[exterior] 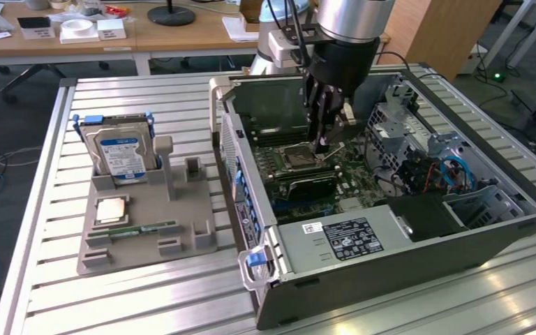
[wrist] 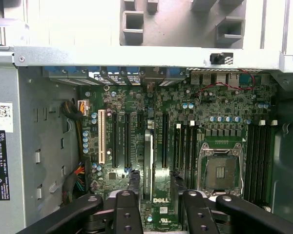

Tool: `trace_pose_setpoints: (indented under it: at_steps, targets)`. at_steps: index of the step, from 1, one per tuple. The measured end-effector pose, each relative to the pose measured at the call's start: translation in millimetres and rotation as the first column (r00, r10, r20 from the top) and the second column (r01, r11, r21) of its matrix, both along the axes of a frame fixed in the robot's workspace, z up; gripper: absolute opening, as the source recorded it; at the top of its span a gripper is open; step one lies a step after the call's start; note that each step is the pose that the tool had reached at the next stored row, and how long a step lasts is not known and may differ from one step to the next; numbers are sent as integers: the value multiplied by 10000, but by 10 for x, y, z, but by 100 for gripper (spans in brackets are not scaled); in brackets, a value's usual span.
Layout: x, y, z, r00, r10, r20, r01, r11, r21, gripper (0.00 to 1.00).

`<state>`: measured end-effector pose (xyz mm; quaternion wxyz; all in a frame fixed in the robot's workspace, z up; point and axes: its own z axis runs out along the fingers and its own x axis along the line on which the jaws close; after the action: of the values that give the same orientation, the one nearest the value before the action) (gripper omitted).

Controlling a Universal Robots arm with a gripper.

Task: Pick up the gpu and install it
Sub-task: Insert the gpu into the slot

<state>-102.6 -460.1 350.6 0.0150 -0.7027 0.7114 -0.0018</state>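
Reading what can be read first: white "DELL" lettering (wrist: 160, 200) is printed on the green motherboard (wrist: 136, 105), just past the near end of the card. The power supply (exterior: 370, 241) carries a black label (exterior: 350, 239) and a small white sticker with a code (exterior: 312, 227); their print is too small to make out. The wrist view shows similar white and black labels on the grey metal wall of the case (wrist: 5, 117), also illegible. Outside the computer case (exterior: 491, 244), the hard drive (exterior: 119, 157) stands upright in a grey holder (exterior: 147, 230) with a blue-and-white label whose words cannot be read.

The gpu (wrist: 148, 165) stands on edge in one of the long expansion slots of the motherboard (from the wrist it is a thin pale strip running along the slot), beside the empty black slots and well to one side of the CPU socket (wrist: 222, 170). In the exterior view it appears as a dark, low card (exterior: 307, 184) on the board, just nearer the camera than the socket.

The gripper (wrist: 155, 183) hangs inside the case directly above the card, its black fingers (wrist: 128, 204) about half open, one on each side of the gpu with clear board visible between each finger and the card. It grasps nothing. In the exterior view the gripper (exterior: 322, 146) points straight down into the case on the slatted metal table (exterior: 156, 300).
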Motion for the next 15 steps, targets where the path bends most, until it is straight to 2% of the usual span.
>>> trace_pose_setpoints:
  at_steps: [2, 5, 6, 8, 15]
  targets:
    - [0, 0, 0, 10000, 0, 0, 0, 10000, 0, 38]
    - [0, 0, 0, 10000, 0, 0, 0, 10000, 0, 20]
    - [0, 0, 0, 10000, 0, 0, 0, 10000, 0, 20]
    - [0, 0, 0, 10000, 0, 0, 0, 10000, 0, 11]
    - [0, 0, 0, 10000, 0, 0, 0, 10000, 0, 11]
